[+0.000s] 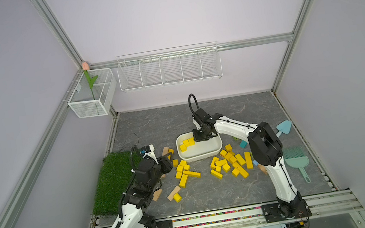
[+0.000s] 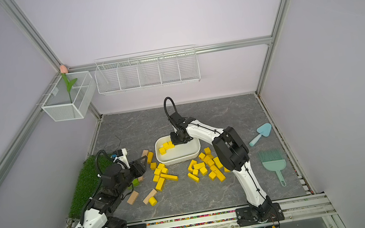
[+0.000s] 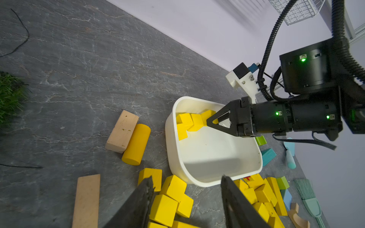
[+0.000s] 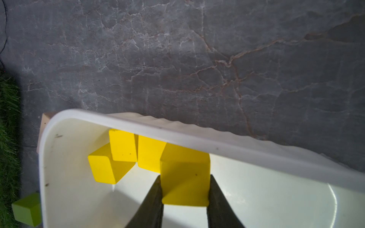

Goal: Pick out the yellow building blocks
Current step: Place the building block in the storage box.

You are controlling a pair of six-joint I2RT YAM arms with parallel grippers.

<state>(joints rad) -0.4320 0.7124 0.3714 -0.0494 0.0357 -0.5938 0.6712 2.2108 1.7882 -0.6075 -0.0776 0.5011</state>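
Yellow building blocks lie in two loose heaps on the grey table, one on the left and one on the right, in front of a white tub. Three yellow blocks rest in the tub's far corner. My right gripper reaches down into the tub, opening to release another yellow cube that sits between its fingers. My left gripper hangs open above the left heap beside the tub's near wall, with nothing between its fingers.
Tan blocks and a yellow cylinder lie near the left arm. A grass mat covers the left edge. A teal shovel and a brush lie on the right. A green block sits beside the tub.
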